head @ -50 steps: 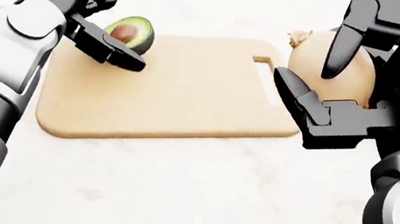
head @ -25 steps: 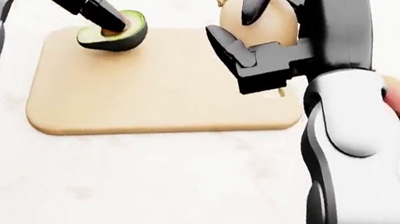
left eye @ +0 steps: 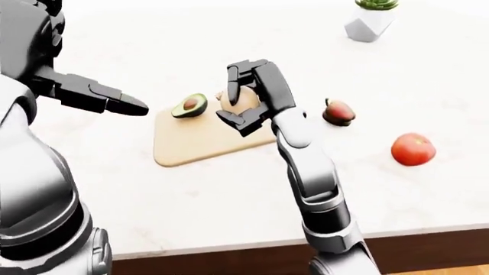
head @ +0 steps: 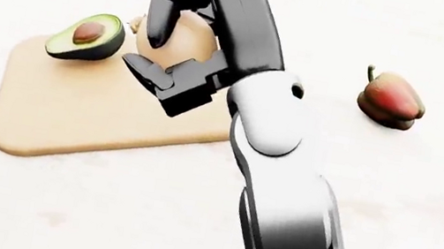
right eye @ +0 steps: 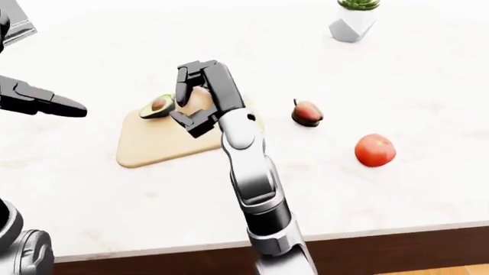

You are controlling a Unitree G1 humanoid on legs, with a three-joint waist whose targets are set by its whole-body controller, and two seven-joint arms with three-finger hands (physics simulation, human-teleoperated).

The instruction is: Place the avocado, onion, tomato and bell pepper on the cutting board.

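halved avocado [head: 86, 36] lies on the cutting board [head: 80, 115], onion [head: 183, 41] above it, bell pepper [head: 391, 100] and tomato [left eye: 413, 149] off it.

White marble counter [left eye: 191, 189] — potted succulent [left eye: 371, 20] top right.

The cutting board [head: 72, 114] is bare at 6 o'clock; the avocado [head: 86, 36] occupies its 11 o'clock corner. Open counter [left eye: 229, 195] separates pepper [left eye: 339, 112] and tomato [left eye: 413, 149].

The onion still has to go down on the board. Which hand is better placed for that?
The right hand: its fingers already close round the onion over the cutting board, beside the avocado. The left hand is open and off to the left.
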